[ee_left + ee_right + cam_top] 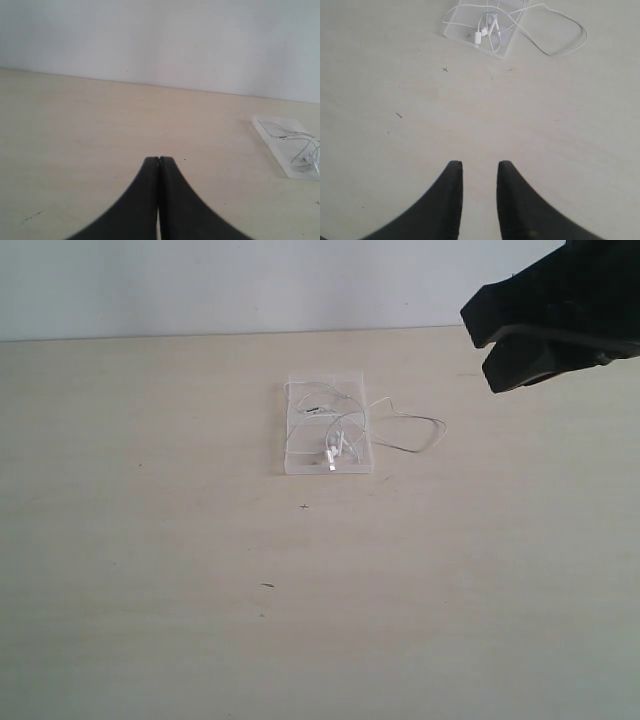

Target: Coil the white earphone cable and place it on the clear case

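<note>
Right gripper first: its two black fingers stand apart with a clear strip of bare table showing between them, nothing held. In the exterior view that gripper hangs high at the upper right, off the table surface and well apart from the work. Over to the left gripper: fingertips pressed flat together, a thin seam between them and nothing pinched there. It doesn't show in the exterior view at all.

Now the goods. The clear case lies flat on the table toward the far middle, near the pale wall. The white earphone cable sits in a loose tangle on top of it, not a neat coil. The earbuds lie together near the case's nearer edge, and thin strands curl across the lid. One long loop spills off the case's right side and lies on the table.

The right wrist view confirms it: case, cable bunched on it, the stray loop trailing out over the wood. From the left wrist the case and cable sit off at the picture's edge, far from the fingers.

A tiny cross mark sits on the table just in front of the case, and a dark fleck lies nearer the camera.
</note>
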`<state>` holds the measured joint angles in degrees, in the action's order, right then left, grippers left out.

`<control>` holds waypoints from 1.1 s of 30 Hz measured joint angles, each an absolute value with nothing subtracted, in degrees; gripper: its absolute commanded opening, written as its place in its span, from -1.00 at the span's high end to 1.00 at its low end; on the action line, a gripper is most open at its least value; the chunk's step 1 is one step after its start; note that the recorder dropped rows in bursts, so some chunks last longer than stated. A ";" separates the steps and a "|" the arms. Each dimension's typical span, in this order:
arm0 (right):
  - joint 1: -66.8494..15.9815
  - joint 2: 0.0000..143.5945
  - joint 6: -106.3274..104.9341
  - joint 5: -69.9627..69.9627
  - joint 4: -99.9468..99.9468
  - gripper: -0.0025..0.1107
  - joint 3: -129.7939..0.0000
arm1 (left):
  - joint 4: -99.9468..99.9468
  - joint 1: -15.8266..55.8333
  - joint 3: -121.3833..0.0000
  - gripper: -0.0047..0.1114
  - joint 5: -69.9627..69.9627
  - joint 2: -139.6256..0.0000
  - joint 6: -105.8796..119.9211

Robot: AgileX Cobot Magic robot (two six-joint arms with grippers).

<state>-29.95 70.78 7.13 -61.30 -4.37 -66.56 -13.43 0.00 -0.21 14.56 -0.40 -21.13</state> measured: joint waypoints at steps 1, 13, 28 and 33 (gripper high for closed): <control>-29.95 70.78 7.13 -61.30 -4.37 0.53 -66.56 | -13.43 0.00 -0.21 0.92 14.56 -0.40 -21.23; -29.95 70.78 7.13 -61.19 -4.58 0.53 -66.56 | -13.43 -0.02 -0.21 0.92 14.84 -0.40 -20.37; -29.95 70.78 6.93 -60.93 -4.58 0.53 -66.56 | -13.43 -0.02 -0.21 0.92 14.88 -0.40 -20.17; -29.95 68.39 6.08 -51.24 -3.59 0.53 -64.89 | -13.43 -0.02 -0.21 0.92 14.88 -0.40 -20.17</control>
<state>-29.95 68.39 6.08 -51.24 -3.59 -64.89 -13.43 -0.02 -0.21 14.88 -0.40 -20.17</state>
